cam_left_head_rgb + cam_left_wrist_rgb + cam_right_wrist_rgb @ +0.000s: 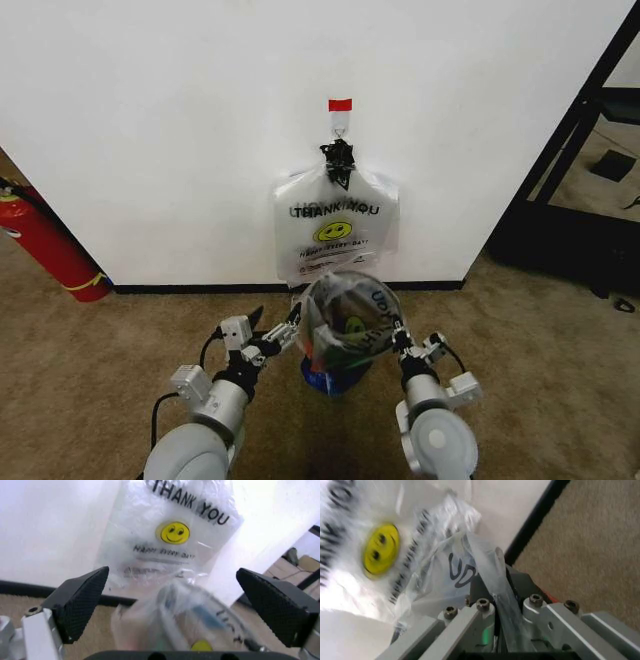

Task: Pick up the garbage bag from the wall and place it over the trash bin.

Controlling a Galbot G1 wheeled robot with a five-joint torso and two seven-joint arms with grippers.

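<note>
The thin translucent white plastic garbage bag (350, 318), crinkly with black lettering, is draped over the mouth of the small round blue trash bin (335, 378), which stands on the brown carpet (540, 380) just in front of the plain white wall (180, 130). The bag's opening is spread wide into a ring above the bin; the bin's lower part shows beneath it.

Left gripper (185, 603): at the left side of the bag's rim, fingers spread wide apart, nothing between them. The black textured pads (80, 600) stand clear of the plastic in the left wrist view, with the bag just ahead of them.

Right gripper (500, 626): at the right side of the rim, fingers closed on a pinched fold of the garbage bag; the right wrist view shows the film running straight down between the metal fingers.

Behind the bin, a flat bundle of identical bags (335, 235) with a yellow smiley and "THANK YOU" print hangs on the wall from a small hook under a red tape strip (341, 104), gathered under a black tie (339, 160). Its lower edge hangs just behind the bag's top rim. Black baseboard (200, 289) runs along the wall's foot. A red fire extinguisher (50, 250) leans at the far left, well apart from the bin.
</note>
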